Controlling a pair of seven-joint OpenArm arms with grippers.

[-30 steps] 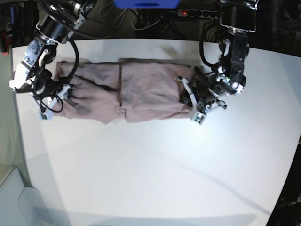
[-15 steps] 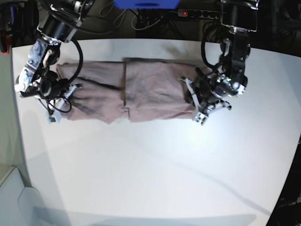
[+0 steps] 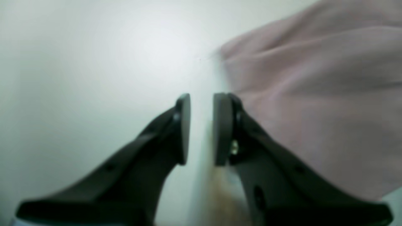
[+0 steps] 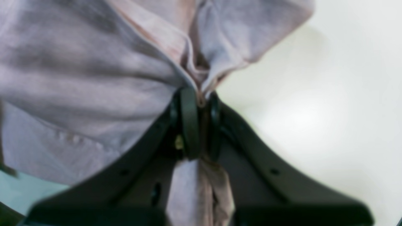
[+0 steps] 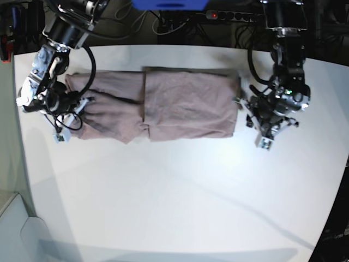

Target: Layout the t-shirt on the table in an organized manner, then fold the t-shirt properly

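Observation:
The mauve t-shirt [image 5: 163,106] lies as a long folded band across the far half of the white table [image 5: 174,191]. My right gripper [image 5: 73,117] sits at the band's left end and is shut on a pinched fold of cloth. In the right wrist view the t-shirt [image 4: 94,78] bunches into the gripper [image 4: 201,97], and cloth hangs behind the pads. My left gripper [image 5: 252,121] is just off the shirt's right edge. In the left wrist view this gripper [image 3: 201,100] shows a narrow gap with nothing in it, over the bare table [image 3: 94,47], with the t-shirt [image 3: 314,94] beside its right finger.
A power strip [image 5: 234,15] with cables and a blue object [image 5: 169,4] sit beyond the table's far edge. A pale surface [image 5: 16,229] lies off the table's left edge at the lower left. Bare tabletop [image 4: 329,94] spreads in front of the shirt.
My left gripper has drawn to the right, off the shirt's right end, which now lies flat. My right gripper has closed on the cloth at the left end.

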